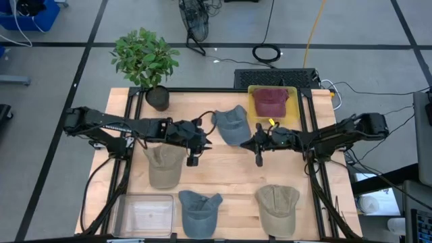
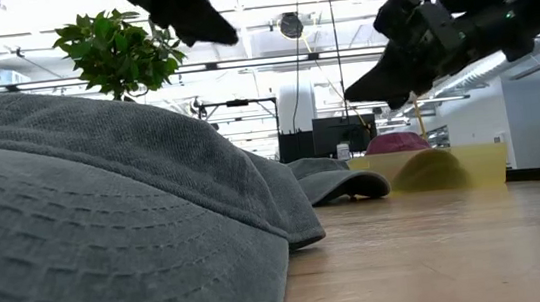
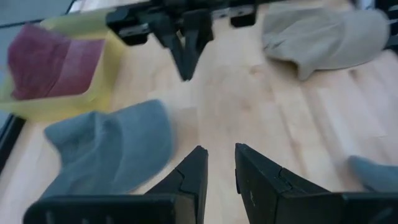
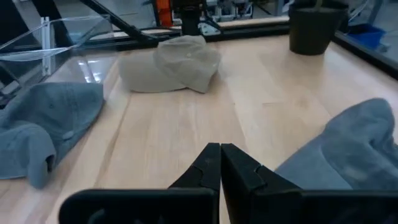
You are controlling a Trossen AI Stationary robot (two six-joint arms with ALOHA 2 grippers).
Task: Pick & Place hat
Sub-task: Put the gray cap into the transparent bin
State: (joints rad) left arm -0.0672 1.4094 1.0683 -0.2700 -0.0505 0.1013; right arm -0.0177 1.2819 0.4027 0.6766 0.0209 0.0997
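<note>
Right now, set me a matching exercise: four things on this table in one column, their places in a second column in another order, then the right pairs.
Things
1. dark red fabric cap
2. potted green leafy plant
3. clear plastic bin
4. grey-blue fabric cap between the two grippers

Places
A. near corner on the left arm's side
B. middle of the table, towards the far edge
C. inside the yellow plastic tray
D. far corner on the left arm's side

Pairs: 1-C, 2-D, 3-A, 4-B
</note>
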